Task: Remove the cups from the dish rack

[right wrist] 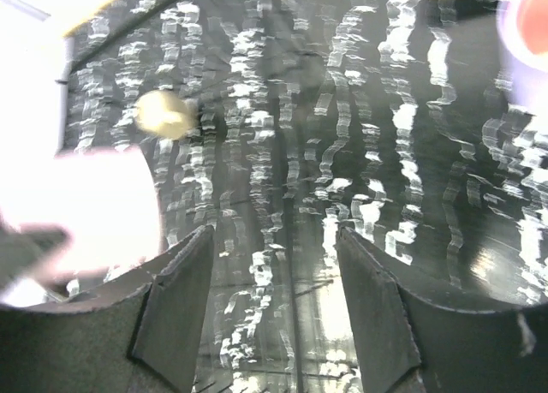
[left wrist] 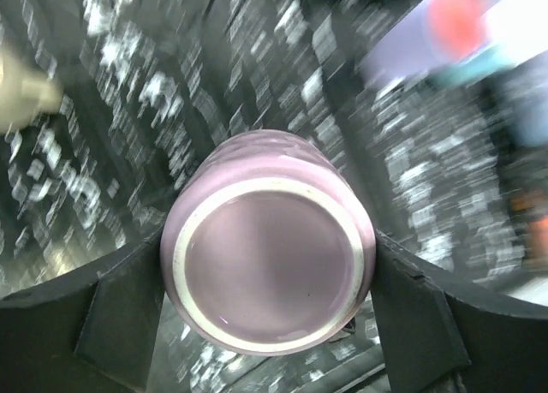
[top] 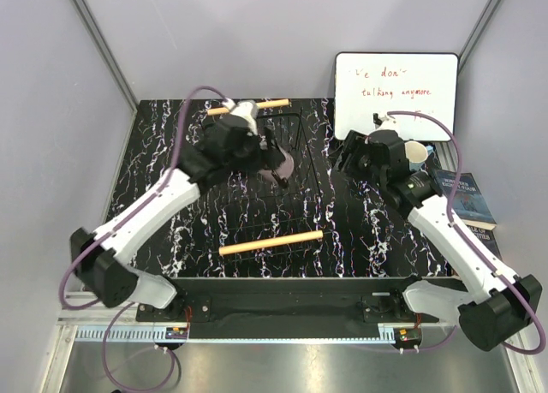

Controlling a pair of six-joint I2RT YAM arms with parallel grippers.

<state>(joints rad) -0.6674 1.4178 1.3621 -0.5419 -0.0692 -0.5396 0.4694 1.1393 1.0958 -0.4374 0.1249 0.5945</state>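
Gripping the dusty mauve-pink cup (left wrist: 270,243) by both sides, the left fingers (left wrist: 128,307) stand wide, base toward the wrist, long axis pointing away, above the black wire dish rack (top: 282,239) with wooden end bars. The right fingers (right wrist: 175,299) gape empty, well off right, so the left arm is nearer.

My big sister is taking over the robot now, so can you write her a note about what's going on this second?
Left gripper: shut on the small round dusty mauve-pink cup, base toward its camera, over the flat black wire dish rack.
Right gripper: open, empty, by the whiteboard.
Done: lavender purple cup (coral pink inside) and light blue cup seem grouped off the rack on the right, blurred.
Left to do: set the mauve cup down there. Olive-grey mug not seen; the left arm hides part of the rack.
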